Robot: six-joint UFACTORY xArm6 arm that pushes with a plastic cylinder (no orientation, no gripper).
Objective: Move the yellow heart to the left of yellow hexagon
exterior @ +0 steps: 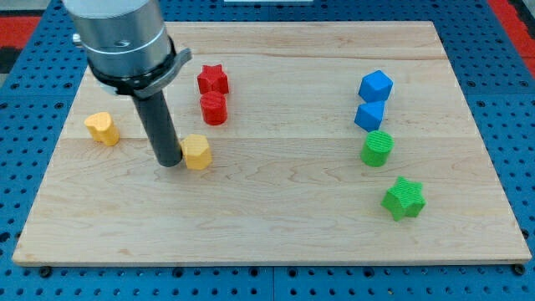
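You've got a pale wooden board point(276, 209) on blue pegboard point(501, 50). Sitting on it: yellow heart point(102, 128), yellow hexagon point(197, 152), red star point(212, 79), red cylinder point(214, 108). Over right: blue cube, blue triangle, green cylinder point(377, 149), green star point(404, 199).

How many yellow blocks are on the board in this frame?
2: the yellow heart near the view's left edge, and the yellow hexagon right of it, touching my tip. None seems hidden.

Bright, even light from overhead fills the view. The wooden board point(276, 201) shows no harsh glare. Each block casts only a small soft shadow close at its base. Focus is sharp throughout, with no edge distortion noticeable.
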